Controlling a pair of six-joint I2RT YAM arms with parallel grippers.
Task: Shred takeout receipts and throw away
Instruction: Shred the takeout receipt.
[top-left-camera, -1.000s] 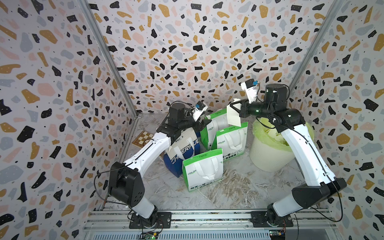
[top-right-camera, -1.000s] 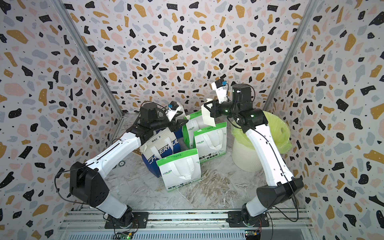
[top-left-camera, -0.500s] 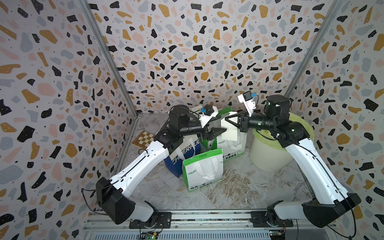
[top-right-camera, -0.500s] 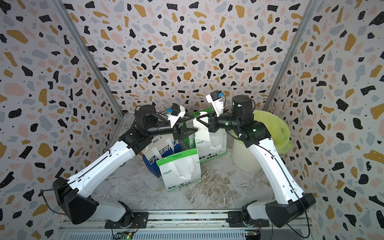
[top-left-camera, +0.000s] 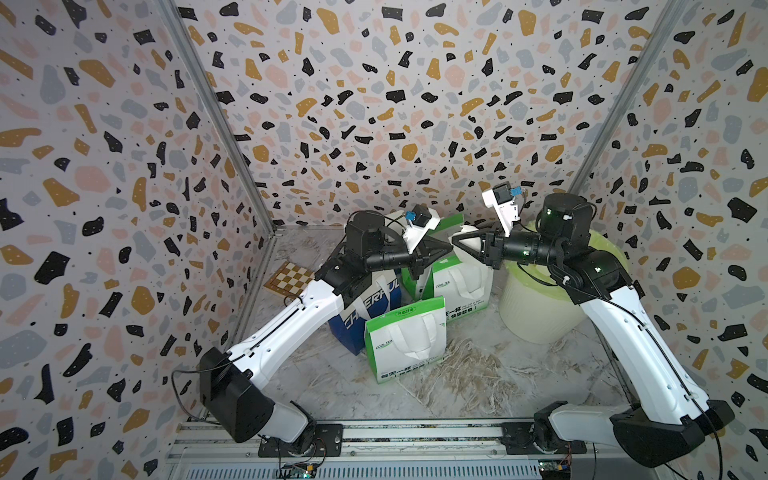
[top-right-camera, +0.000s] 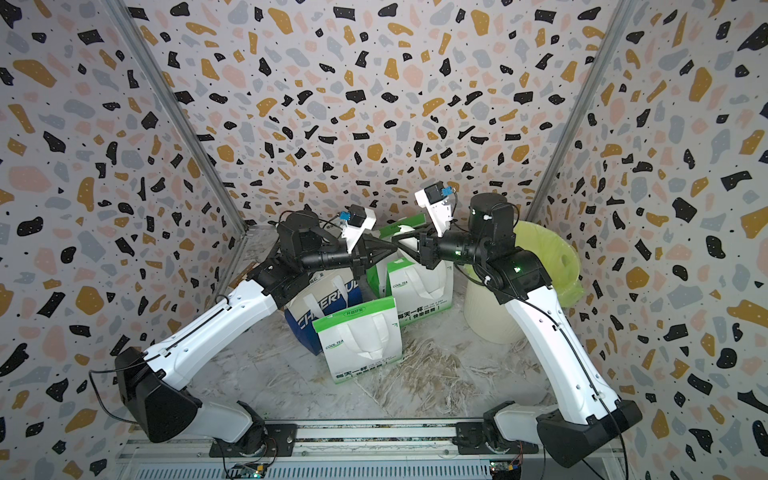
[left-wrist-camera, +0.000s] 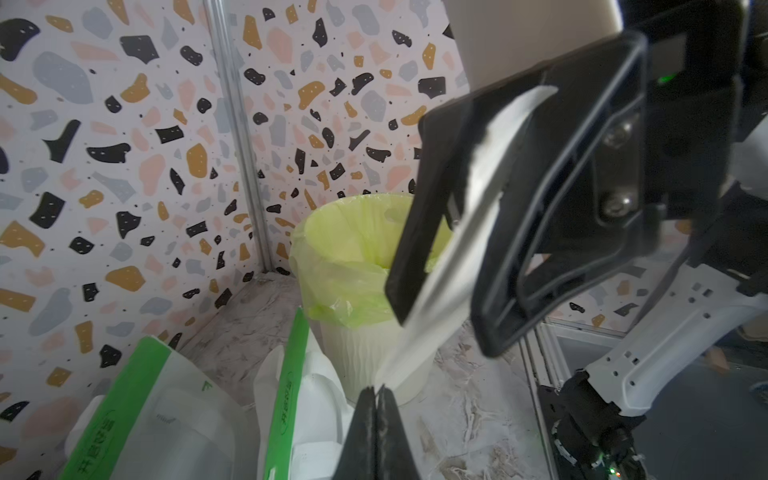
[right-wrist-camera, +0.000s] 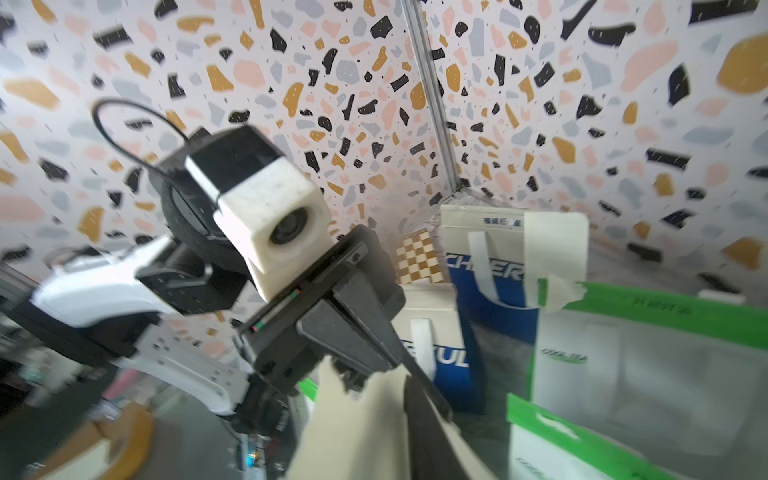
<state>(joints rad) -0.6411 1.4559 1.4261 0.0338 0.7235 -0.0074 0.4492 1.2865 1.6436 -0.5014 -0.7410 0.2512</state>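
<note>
Now it looks like the tearing step. Near 6 o'clock a green bag (top-left-camera: 405, 345) stands on the worktop. Past it, mid-worktop, the left gripper (top-left-camera: 449, 249) pinches the receipt (left-wrist-camera: 428, 332) tight. The right gripper (top-left-camera: 461, 243) has its jaws apart around it. Next, I think, the right gripper must squeeze and pull. The bin (top-left-camera: 540, 316) stands at 2 o'clock.

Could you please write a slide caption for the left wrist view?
Left gripper pinches a receipt corner; the paper runs through the open right gripper, lined bin behind.

Left claw (left-wrist-camera: 380, 395) tight, right claw (left-wrist-camera: 443, 327) ajar
</note>
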